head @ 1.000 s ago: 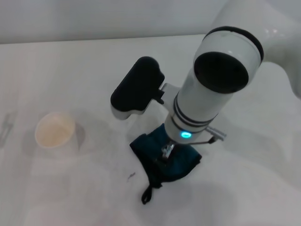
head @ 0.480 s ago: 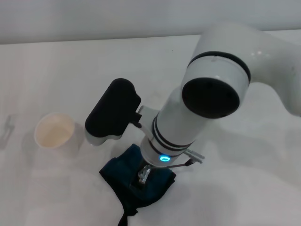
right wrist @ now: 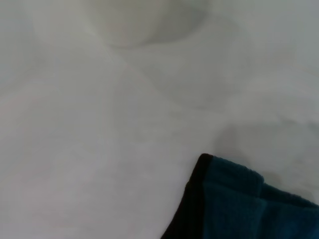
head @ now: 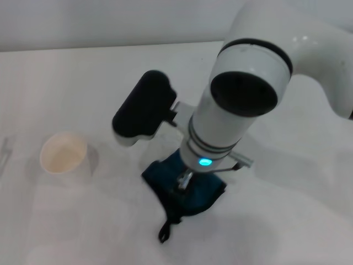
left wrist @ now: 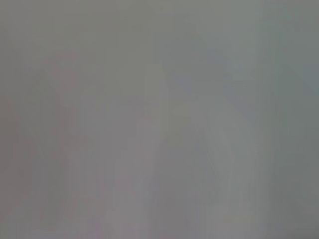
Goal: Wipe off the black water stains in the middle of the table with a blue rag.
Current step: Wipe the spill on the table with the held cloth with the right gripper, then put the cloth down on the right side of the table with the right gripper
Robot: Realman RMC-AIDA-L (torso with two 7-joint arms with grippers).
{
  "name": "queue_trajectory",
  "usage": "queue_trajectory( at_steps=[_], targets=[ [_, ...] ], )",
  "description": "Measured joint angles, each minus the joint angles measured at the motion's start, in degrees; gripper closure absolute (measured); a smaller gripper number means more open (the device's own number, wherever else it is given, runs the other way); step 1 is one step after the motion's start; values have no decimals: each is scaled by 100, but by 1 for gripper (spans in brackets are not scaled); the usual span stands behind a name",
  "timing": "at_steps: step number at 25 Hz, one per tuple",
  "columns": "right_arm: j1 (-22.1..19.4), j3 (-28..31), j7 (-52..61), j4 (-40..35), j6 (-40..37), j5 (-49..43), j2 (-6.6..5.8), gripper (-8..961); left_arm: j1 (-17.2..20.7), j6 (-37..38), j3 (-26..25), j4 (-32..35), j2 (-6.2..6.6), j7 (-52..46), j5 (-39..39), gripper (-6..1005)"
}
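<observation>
The blue rag (head: 201, 194) lies bunched on the white table (head: 287, 221), its black loop (head: 164, 234) trailing toward the front. My right gripper (head: 184, 181) points down into the middle of the rag and is shut on it, pressing it to the tabletop. The arm hides most of the fingers. A corner of the rag with black edging shows in the right wrist view (right wrist: 239, 206). No black blot shows on the table around the rag. The left gripper is out of view; the left wrist view is only a featureless grey.
A white paper cup (head: 63, 154) stands on the table to the left of the rag, about a rag's width away. It shows blurred in the right wrist view (right wrist: 144, 20). Faint grey smears (head: 5, 152) mark the table's left edge.
My right gripper dragged the rag left and toward the front, then back right and farther away. The small dark mark seen beside the rag a second ago no longer shows.
</observation>
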Motion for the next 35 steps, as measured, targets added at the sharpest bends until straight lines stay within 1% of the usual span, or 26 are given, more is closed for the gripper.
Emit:
queue_trajectory(
  at_steps=[7,11,16,24,30,32,35],
  targets=[
    [-290,656,-241,-95,500,-446,-40,903,-7,4,0,-10,2,0,-23,119],
    [-648,1257,-481,-315,845,-952,-40,903,-34,-10,0,-19,4,0,-28,119],
    [-1035,2020,-819,-391,1099,-1416,-71,904,-79,-19,0,-40,13,0,-36,120],
    [-1540,3147,-1243,-417,1255,-2164,-89,904,-145,-30,0,-51,20,0,-128,120],
    [-1711,3839,-1490,-339,1259,-2438,-107,901,-201,-32,0,-60,20,0,-168,120],
    [-1730,3976,-1566,-281,1255,-2458,-110,897,-213,-32,0,-62,20,0,-169,120],
    [-1738,4008,-1618,-189,1251,-2462,-117,890,-224,-34,0,-63,20,0,-169,120]
  ],
)
